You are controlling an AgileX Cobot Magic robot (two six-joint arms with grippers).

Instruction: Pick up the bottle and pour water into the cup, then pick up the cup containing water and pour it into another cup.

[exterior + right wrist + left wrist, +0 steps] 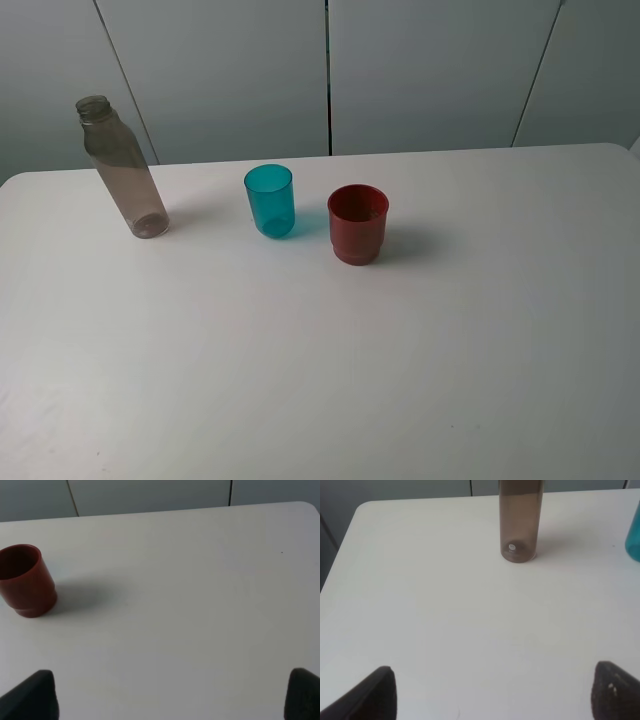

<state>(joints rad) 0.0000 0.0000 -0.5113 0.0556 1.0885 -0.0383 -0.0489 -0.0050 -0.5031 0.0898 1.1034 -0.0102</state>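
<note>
A tall grey-brown clear bottle (122, 170) with an open threaded neck stands upright at the far left of the white table (320, 380). A teal tumbler (270, 200) stands right of it, and a dark red cup (358, 223) right of that. Neither gripper shows in the exterior high view. In the left wrist view the left gripper (492, 692) is open and empty, well short of the bottle (521, 522); the teal tumbler's edge (634, 537) shows there too. In the right wrist view the right gripper (172, 695) is open and empty, far from the red cup (25, 580).
Grey wall panels (320, 70) stand behind the table's far edge. The table's left edge (340, 555) and rounded far corners show in the wrist views. No other objects are on the table.
</note>
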